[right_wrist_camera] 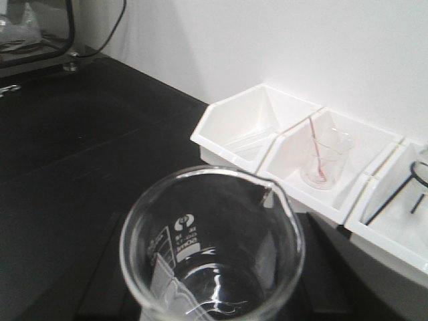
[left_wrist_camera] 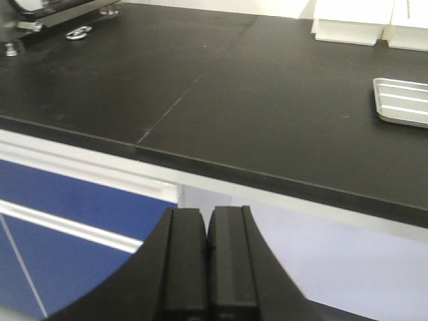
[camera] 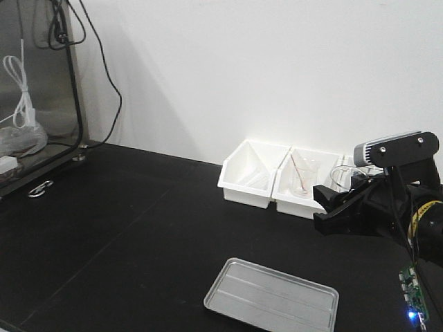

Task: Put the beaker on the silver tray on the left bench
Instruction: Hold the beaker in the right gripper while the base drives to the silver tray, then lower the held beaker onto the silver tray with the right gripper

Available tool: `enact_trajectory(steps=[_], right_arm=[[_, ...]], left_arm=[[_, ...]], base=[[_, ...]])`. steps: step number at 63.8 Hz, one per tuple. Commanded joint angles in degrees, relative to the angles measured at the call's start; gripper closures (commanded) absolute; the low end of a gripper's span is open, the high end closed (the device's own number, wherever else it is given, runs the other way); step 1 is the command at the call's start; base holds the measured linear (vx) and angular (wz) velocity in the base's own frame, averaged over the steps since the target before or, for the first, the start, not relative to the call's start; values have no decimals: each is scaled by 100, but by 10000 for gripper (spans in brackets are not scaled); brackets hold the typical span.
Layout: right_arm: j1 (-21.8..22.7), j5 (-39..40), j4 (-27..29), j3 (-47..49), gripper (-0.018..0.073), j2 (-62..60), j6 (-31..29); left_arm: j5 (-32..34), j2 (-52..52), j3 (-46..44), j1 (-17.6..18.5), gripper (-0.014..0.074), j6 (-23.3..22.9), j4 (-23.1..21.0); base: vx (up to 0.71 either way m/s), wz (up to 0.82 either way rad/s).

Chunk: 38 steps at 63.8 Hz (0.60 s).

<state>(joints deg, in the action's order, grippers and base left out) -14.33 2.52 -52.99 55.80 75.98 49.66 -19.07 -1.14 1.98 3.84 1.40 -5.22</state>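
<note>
Looking at this one, the beaker [right_wrist_camera: 207, 247] is up off the surface [camera: 138, 228], carried by the right claw [camera: 324, 207]. It sits in front of the white bins [camera: 252, 173] by the wall. I can't see the fingers on the glass in the right wrist view, since the beaker fills the lower half of it. But it's plainly in the air at the claw's tips in the front view, so I'd call that a pinch on its lower body.

My guess on the hold is that gripping low and from the side keeps the mouth clear and the glass level for a flat set-down.

Orientation-wise, its long axis is pretty much vertical. The mouth is up, the base is down, and the pour spout is on the rim side facing the bins. The printed scale is on the wall to the left in the wrist view.

The silver tray [camera: 271, 297] lies flat near the front edge, well apart from the beaker. Its long side runs roughly across the front view and its ridges follow that.

The left claw [left_wrist_camera: 207, 261] has its fingers pressed together with nothing between them. It's parked above and in front of the surface edge, probably just to stay out of the way.

The other beaker with the pinkish rod [right_wrist_camera: 321, 160] sits in the middle bin and isn't the one to move.
</note>
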Motion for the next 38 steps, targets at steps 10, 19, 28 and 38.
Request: enact_trajectory(steps=[10, 19, 28, 38], right_arm=[[4, 282, -36, 207, 573, -175, -3], [4, 330, -36, 207, 573, -175, -3], [4, 632, -36, 207, 573, -107, -3], [4, 994, -36, 207, 573, 347, -3]], left_arm=[[478, -39, 104, -11, 595, 2, -31], [478, -39, 104, -11, 595, 2, -31], [478, -39, 104, -11, 595, 2, -31], [478, -39, 104, -11, 595, 2, -31]], base=[[5, -12], [1, -3], [0, 2], [0, 2]])
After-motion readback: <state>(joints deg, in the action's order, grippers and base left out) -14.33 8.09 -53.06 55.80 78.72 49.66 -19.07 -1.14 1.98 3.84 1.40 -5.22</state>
